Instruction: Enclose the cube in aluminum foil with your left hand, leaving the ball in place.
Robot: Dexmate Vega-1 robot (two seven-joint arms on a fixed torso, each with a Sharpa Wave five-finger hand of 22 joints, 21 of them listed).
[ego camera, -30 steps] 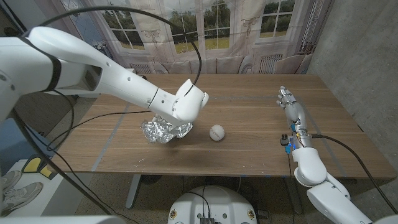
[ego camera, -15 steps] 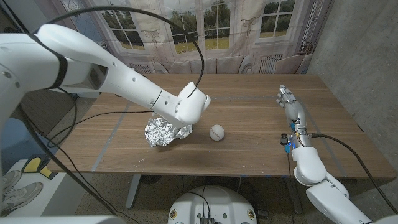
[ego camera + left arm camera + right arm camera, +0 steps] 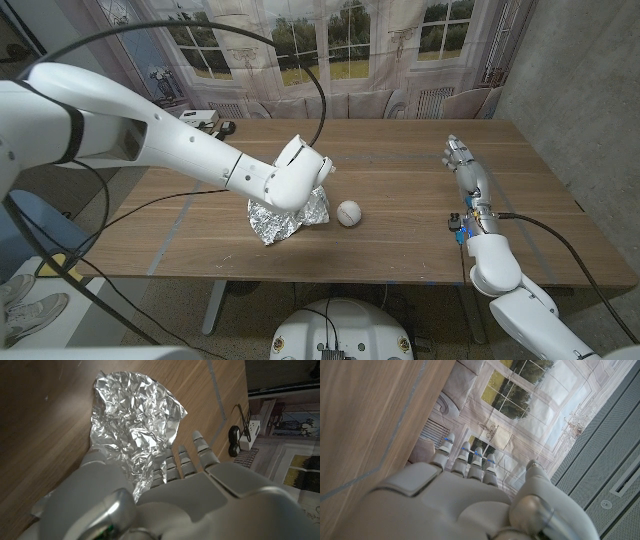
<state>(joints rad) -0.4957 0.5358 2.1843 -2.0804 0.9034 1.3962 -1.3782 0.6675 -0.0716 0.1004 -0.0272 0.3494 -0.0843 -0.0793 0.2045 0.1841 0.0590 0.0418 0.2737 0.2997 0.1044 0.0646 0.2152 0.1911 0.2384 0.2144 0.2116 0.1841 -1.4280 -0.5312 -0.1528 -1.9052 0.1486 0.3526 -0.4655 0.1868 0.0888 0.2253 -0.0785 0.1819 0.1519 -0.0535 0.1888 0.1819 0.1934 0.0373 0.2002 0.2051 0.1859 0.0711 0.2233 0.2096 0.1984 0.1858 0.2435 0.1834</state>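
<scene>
Crumpled aluminum foil (image 3: pixel 284 222) lies bunched on the wooden table (image 3: pixel 400 150), left of centre. My left hand (image 3: pixel 295 176) sits on top of it. In the left wrist view the foil (image 3: pixel 135 435) lies under that hand (image 3: pixel 165 495), which is open and does not grip it. The cube is hidden under foil and hand. A white ball (image 3: pixel 348 212) rests just right of the foil, apart from it. My right hand (image 3: pixel 468 172) waits at the table's right side, fingers straight and apart, holding nothing; the right wrist view looks along its palm (image 3: pixel 460 490).
A white power strip (image 3: pixel 253 430) and a small black object (image 3: pixel 233 440) sit near the table's far left edge. A black cable (image 3: pixel 150 195) trails over the left part of the table. A concrete wall stands to the right.
My left hand has shifted toward the ball, taking the foil bundle with it; the foil now stands closer to the ball. Ball and right hand are unmoved.
</scene>
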